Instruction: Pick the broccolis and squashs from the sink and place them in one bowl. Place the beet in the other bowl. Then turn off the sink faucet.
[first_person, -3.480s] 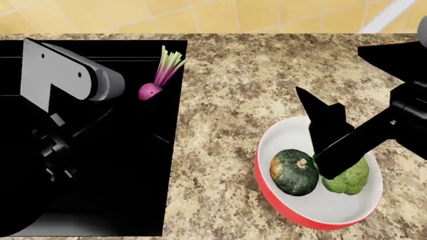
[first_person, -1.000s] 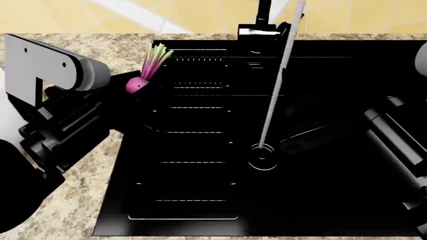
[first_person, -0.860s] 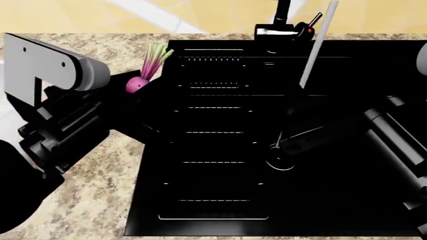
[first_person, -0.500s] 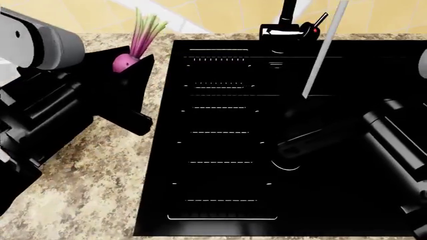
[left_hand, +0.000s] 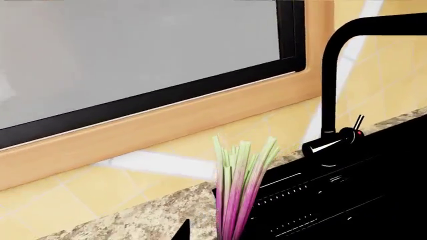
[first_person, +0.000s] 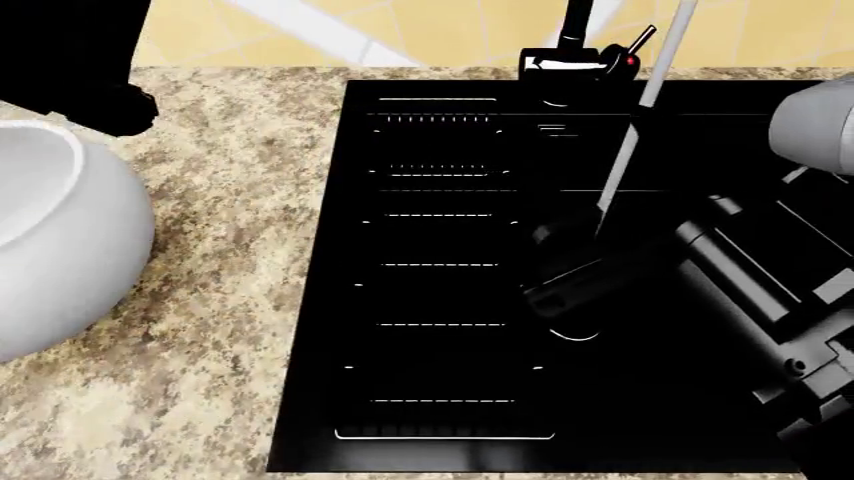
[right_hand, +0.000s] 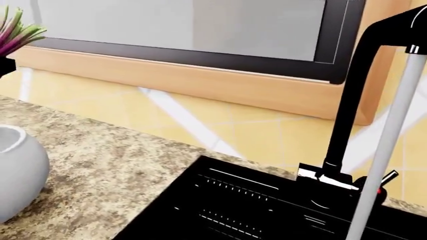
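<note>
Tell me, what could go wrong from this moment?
1. The beet, of which only stalks show, hangs high near the bowl; released there, it might bounce out.
2. Water runs; the right arm is held up above the sink, and may knock the faucet reaching the lever.

Your right arm (first_person: 767, 300) reaches in from the right edge of the head view, its dark forearm angled toward the middle. Your left arm (first_person: 74, 60) shows only as a black mass in the upper left corner. Neither gripper's jaws are readable.
</note>
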